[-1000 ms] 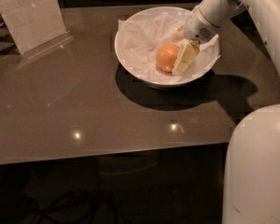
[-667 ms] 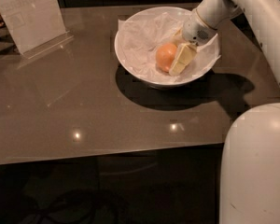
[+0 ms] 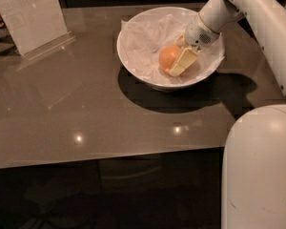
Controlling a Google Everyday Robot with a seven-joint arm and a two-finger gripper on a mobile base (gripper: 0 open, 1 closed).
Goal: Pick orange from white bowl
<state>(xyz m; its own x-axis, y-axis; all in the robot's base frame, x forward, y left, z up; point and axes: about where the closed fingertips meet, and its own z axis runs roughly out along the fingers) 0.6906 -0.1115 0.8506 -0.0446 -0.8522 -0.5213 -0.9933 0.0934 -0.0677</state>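
The orange (image 3: 169, 57) sits near the middle of the white bowl (image 3: 133, 67) on crumpled paper (image 3: 143, 37), with the gripper (image 3: 180, 63) down inside the bowl against its right side; whether it has clamped on, I cannot tell. A shallow hold could let the smooth fruit slip and roll, or snag the paper on lifting. One orange, one bowl, one gripper, one sign stand (image 3: 31, 13) well left of the bowl.
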